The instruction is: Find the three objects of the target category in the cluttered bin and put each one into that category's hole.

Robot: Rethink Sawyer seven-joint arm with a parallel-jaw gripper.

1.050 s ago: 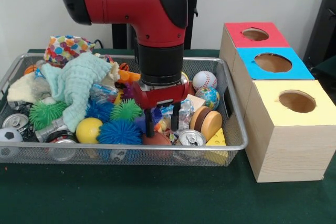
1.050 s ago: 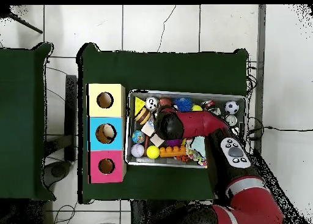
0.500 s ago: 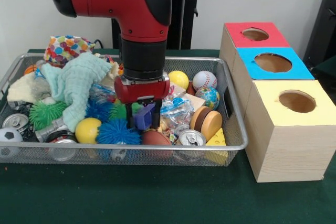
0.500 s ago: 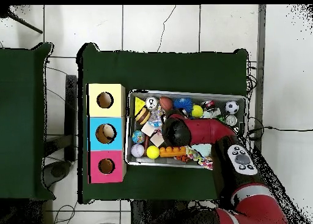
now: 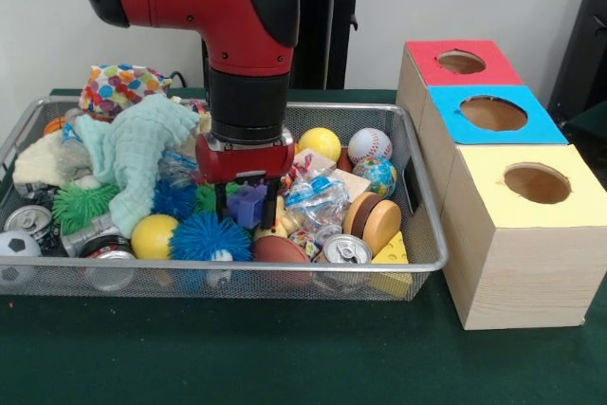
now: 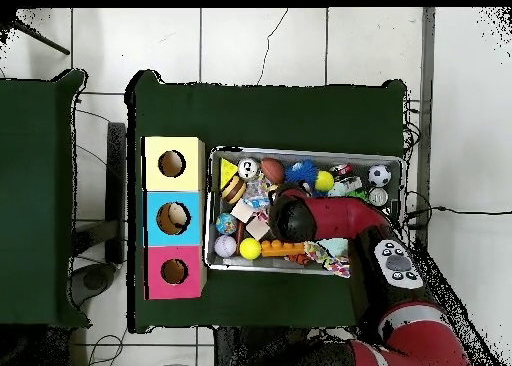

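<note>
Front view: gripper (image 5: 251,208) is lowered into the bin (image 5: 422,263), fingers open around a purple block (image 5: 248,204), just above a blue spiky ball (image 5: 201,234); three boxes (image 5: 512,225) with holes are set beside the bin. Overhead view: arm (image 6: 330,214) is seen over the bin's middle, the block hidden beneath it. Step judged: no grasp yet; closing on the block is called for next.

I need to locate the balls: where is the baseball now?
In the front view the baseball lies at the far right of the wire bin, between the yellow ball and the red-topped box, just behind the globe ball.
</note>
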